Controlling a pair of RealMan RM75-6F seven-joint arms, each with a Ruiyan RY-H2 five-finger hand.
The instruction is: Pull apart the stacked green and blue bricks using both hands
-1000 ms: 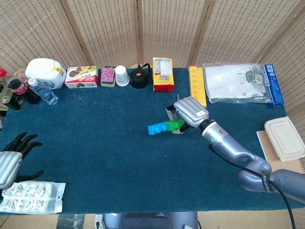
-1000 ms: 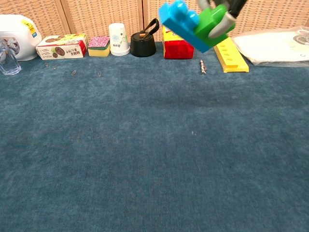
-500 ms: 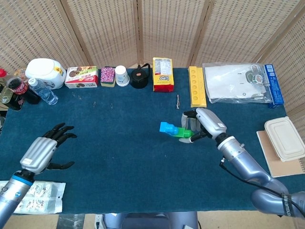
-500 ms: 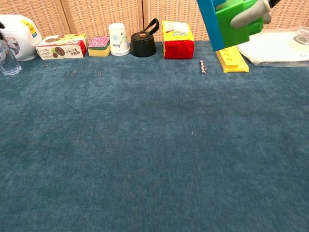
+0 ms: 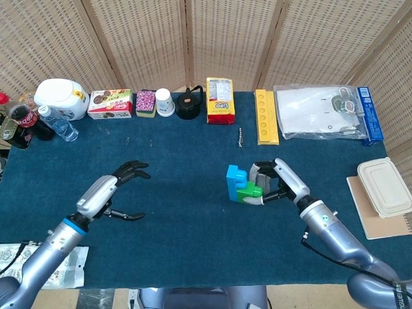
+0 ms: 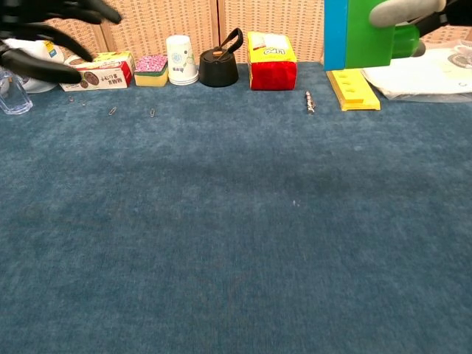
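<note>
Right hand (image 5: pixel 275 185) half-hiding green brick (image 5: pixel 249 190)

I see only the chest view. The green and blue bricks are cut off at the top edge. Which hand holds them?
Observer: The right hand holds them, gripping the green brick.
Operator: Are the bricks still joined?
Observer: Yes; the blue brick stays attached, facing the left hand.
Operator: Does the left hand touch them?
Observer: No. Its fingers are spread, holding nothing, well apart from the bricks.
</note>
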